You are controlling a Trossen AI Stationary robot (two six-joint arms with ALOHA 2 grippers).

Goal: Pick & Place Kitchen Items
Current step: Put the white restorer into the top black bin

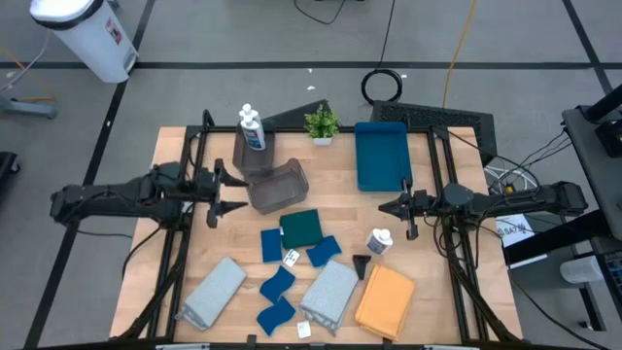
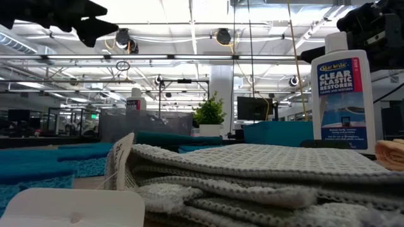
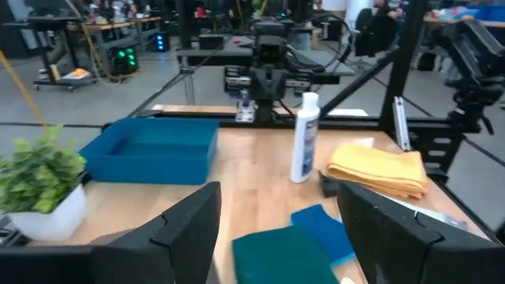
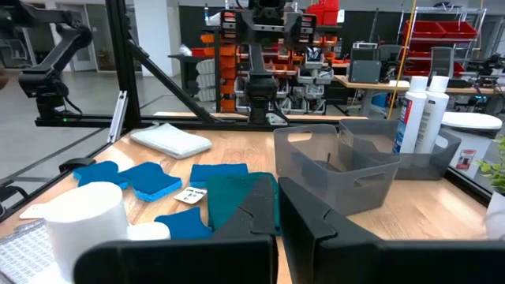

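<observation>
1. The left claw [image 1: 216, 197] hangs over the left side of the surface [image 1: 408, 262], just beside the grey bins [image 1: 275, 180]; its fingers [image 3: 193, 225] stand wide apart and hold nothing.
2. The right claw [image 1: 391, 206] hangs over the right side, below the blue tray [image 1: 381, 156] in the high view; its fingers [image 4: 245, 217] are pressed together and hold nothing.
3. Two white bottles [image 1: 251, 128] stand upright in the far grey bin; a third bottle [image 1: 378, 240] stands upright on the surface near the right claw.
4. A dark green cloth [image 1: 302, 227] lies folded in the middle of the surface, just beside the near grey bin.
5. Blue sponges [image 1: 277, 284] lie around the green cloth and toward the near edge; one [image 1: 323, 251] touches the cloth's corner; another [image 1: 271, 244] lies at its left.
6. One grey cloth [image 1: 213, 291] lies folded at the near left; a second grey cloth [image 1: 330, 291] lies near the middle of the near edge, with a small white tag at its end.
7. An orange cloth [image 1: 386, 300] lies folded at the near right, just beside the second grey cloth.
8. A small plant [image 1: 322, 123] in a white pot stands at the far edge, between the bins and the tray.
</observation>
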